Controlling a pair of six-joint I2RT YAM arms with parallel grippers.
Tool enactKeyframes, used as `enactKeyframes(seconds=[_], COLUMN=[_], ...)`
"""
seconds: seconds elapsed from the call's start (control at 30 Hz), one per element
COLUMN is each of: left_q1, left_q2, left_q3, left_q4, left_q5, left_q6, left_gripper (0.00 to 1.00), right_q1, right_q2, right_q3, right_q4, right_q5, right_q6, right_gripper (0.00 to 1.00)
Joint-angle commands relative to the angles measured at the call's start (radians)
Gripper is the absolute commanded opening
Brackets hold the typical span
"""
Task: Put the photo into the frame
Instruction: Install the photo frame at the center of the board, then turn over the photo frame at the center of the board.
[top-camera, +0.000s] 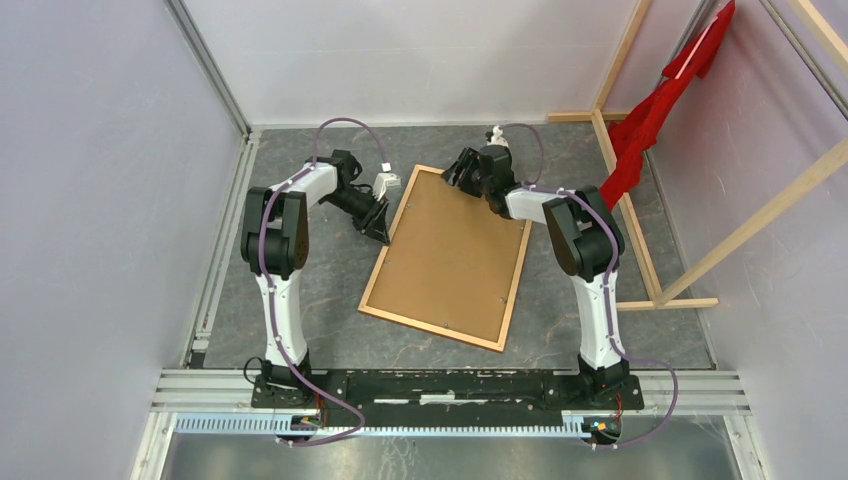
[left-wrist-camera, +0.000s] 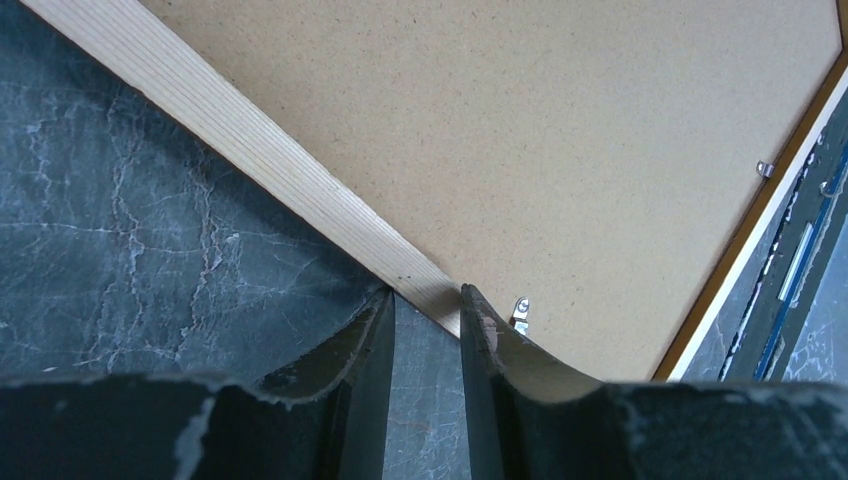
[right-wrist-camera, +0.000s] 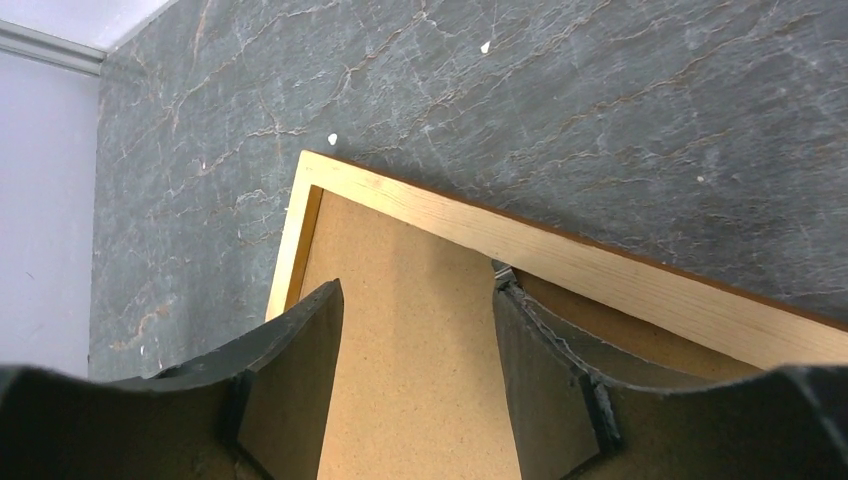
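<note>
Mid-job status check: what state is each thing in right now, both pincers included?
frame: lying flat on the table, back side up.
backing board: sitting inside the frame, covering its opening.
photo: not visible in any view.
left pincer: narrowly open, tips at a long frame rail, holding nothing.
right pincer: wide open over the board's far corner, holding nothing.
red cloth: hanging from the pale beams.

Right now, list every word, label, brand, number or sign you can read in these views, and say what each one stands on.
None: no word, label, number or sign can be read in any view.
The backing board, the frame and the table show no print.
The metal clip is too small to tell whether it bears a marking.
</note>
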Motion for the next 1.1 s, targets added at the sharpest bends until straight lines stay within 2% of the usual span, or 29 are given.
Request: enactKeyframes(seconds=[0.0, 0.17, 0.27, 0.3, 0.37, 0.4, 0.57, 0.8, 0.93, 1.07], left_q1=[-0.007, 0.006, 0.03, 0.042, 0.076, 0.097, 0.216, 0.364, 0.399, 0.414], left_q2=[-0.003, -0.041, -0.087, -0.101, -0.131, -0.149, -0.225, -0.321, -0.354, -0.377], left_q3=[-0.011, 0.051, 0.065, 0.07, 0.075, 0.073, 0.04, -0.038, -0.091, -0.136], left_q4=[0.013, -0.046, -0.076, -0.086, -0.098, -0.101, -0.104, -0.111, -0.106, -0.106], left_q5=[-0.084, -0.098, -0.097, -0.098, -0.095, -0.09, -0.083, -0.048, -0.088, -0.099], left_q6=[0.043, 0.056, 0.058, 0.056, 0.048, 0.049, 0.036, 0.024, 0.029, 0.051], left_gripper=[0.38, 0.47, 0.54, 0.63, 0.97, 0.99, 1.0, 1.0, 1.0, 1.0], right_q1=[0.005, 0.014, 0.086, 0.129, 0.227, 0.27, 0.441, 0.537, 0.554, 0.564], right_q2=[-0.046, -0.263, -0.37, -0.398, -0.43, -0.442, -0.468, -0.258, -0.103, 0.009], right_q3=[-0.024, -0.127, -0.17, -0.185, -0.207, -0.221, -0.264, 0.056, 0.278, 0.412], right_q4=[0.071, 0.008, -0.106, -0.156, -0.258, -0.298, -0.357, -0.561, -0.68, -0.756], right_q5=[0.014, -0.027, -0.022, -0.009, 0.029, 0.047, 0.177, 0.424, 0.506, 0.579], right_q6=[-0.012, -0.178, -0.302, -0.354, -0.431, -0.452, -0.383, -0.283, -0.268, -0.253], right_gripper=[0.65, 0.72, 0.77, 0.79, 0.83, 0.83, 0.84, 0.85, 0.85, 0.83])
